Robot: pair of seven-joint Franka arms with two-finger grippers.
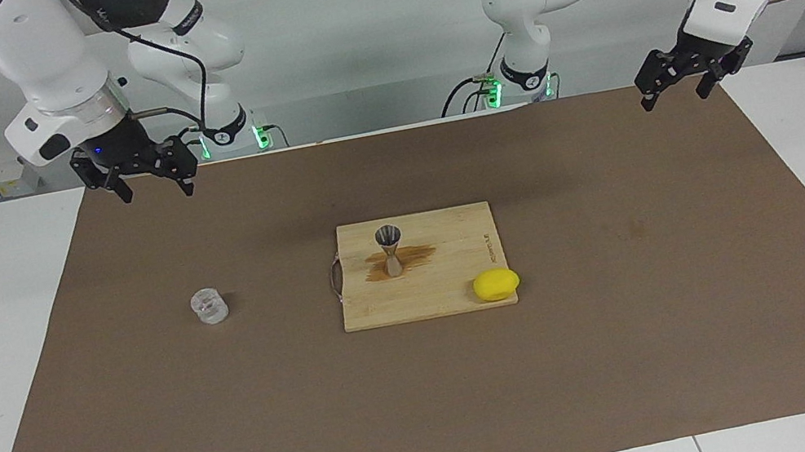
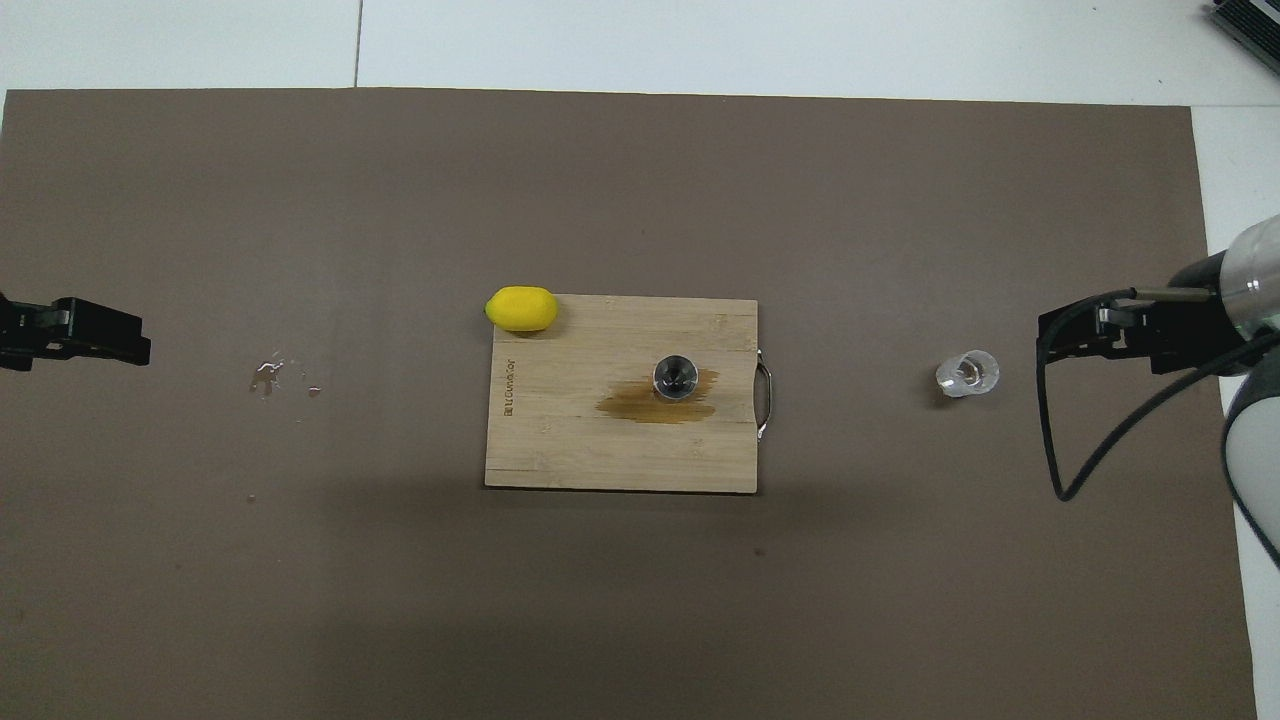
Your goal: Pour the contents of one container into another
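Note:
The small clear glass cup (image 1: 209, 306) stands upright on the brown mat toward the right arm's end; it also shows in the overhead view (image 2: 967, 373). The silvery hourglass jigger (image 1: 390, 249) stands upright on the wooden cutting board (image 1: 454, 283) at the mat's middle, on a dark wet stain; the overhead view shows the jigger (image 2: 676, 377) too. My right gripper (image 1: 154, 188) hangs open and empty in the air over the mat toward the right arm's end, apart from the glass. My left gripper (image 1: 678, 96) hangs open and empty over the mat's edge at the left arm's end.
A yellow lemon (image 1: 496, 284) lies at the board's corner farther from the robots, toward the left arm's end. A few water drops (image 2: 268, 375) lie on the mat toward the left arm's end. The board has a metal handle (image 2: 765, 400) on the side toward the glass.

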